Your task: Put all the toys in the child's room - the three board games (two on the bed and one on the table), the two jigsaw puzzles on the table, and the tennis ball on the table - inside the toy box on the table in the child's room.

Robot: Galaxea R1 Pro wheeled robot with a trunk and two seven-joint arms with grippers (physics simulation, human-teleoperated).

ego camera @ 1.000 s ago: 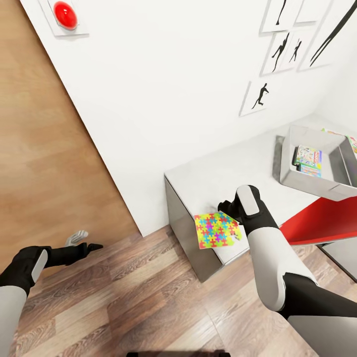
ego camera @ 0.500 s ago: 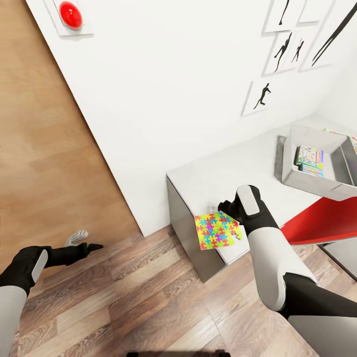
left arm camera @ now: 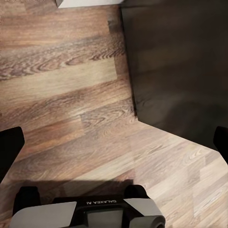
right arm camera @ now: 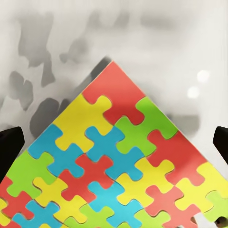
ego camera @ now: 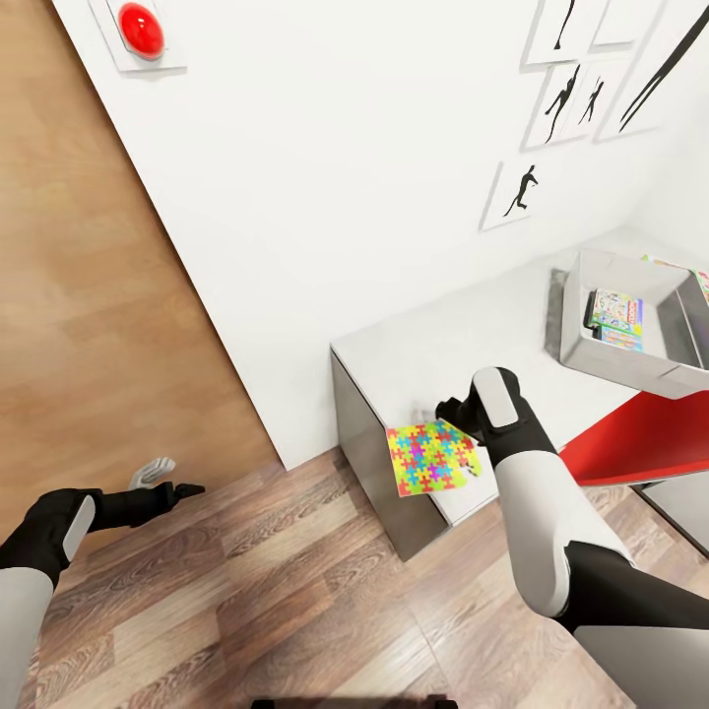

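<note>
A jigsaw puzzle [ego camera: 430,458], a flat square of yellow, pink, blue and green pieces, lies on the near corner of the table [ego camera: 463,340] and overhangs its edge. My right gripper [ego camera: 445,408] hovers at the puzzle's far corner. In the right wrist view its fingers stand wide apart, open, on either side of the puzzle [right arm camera: 118,175]. The grey toy box [ego camera: 591,295] stands further right on the table, with a light blue board game [ego camera: 615,313] inside. My left gripper [ego camera: 182,488] is open over the wood floor [left arm camera: 85,95].
A brown wooden door [ego camera: 89,295] with a grey lever [ego camera: 150,473] stands to the left. A red slanted panel [ego camera: 640,438] lies just right of my right arm. A colourful flat edge [ego camera: 701,284] shows behind the toy box. Silhouette pictures [ego camera: 517,192] hang on the white wall.
The head view shifted slightly a second ago. Since then the puzzle has stayed put and both arms have barely moved.
</note>
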